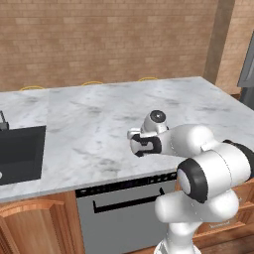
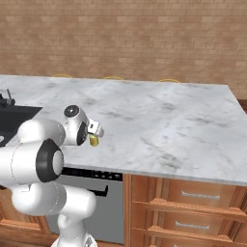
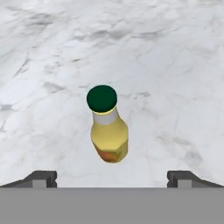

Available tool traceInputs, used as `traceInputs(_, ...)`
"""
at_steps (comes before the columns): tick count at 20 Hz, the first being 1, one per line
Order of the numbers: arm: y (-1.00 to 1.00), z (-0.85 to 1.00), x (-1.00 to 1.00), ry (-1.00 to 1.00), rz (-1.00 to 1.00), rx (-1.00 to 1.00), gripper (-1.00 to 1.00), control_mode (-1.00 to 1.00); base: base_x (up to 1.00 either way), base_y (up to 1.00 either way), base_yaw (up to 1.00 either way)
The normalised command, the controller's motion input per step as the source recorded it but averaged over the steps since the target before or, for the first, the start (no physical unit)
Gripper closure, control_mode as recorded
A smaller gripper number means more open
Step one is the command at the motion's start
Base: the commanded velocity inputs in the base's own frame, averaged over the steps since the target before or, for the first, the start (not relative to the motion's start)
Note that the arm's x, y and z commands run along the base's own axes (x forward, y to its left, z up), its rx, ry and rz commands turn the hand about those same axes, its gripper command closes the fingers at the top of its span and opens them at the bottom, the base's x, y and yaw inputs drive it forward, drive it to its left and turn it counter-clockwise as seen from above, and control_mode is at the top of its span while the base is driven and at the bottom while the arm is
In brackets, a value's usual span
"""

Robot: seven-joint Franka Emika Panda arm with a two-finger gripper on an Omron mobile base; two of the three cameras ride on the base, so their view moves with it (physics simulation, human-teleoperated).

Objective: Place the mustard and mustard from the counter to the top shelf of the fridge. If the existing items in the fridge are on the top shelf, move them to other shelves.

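Jaws spread wide, holding nothing; gripper (image 3: 112, 179) hangs above the mustard (image 3: 108, 131), pointing down, arm folded low over the counter (image 1: 99, 124) edge. Bottle upright on marble: slim, yellow-orange, dark green cap, pale neck band.

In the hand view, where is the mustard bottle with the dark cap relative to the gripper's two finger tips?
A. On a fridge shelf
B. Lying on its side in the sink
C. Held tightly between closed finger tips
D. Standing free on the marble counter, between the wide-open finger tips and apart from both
D: the mustard bottle stands upright on the counter, and the gripper is open with both tips far from it.
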Motion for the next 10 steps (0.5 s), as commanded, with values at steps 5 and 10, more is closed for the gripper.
traceInputs(5,0.05,-0.06,0.23,0.0,0.0,0.0,-1.0,-1.0,0.0,0.0,0.0)
traceInputs(10,0.07,-0.07,0.12,-0.01,0.0,-0.05,-1.0,-1.0,0.0,0.0,0.0)
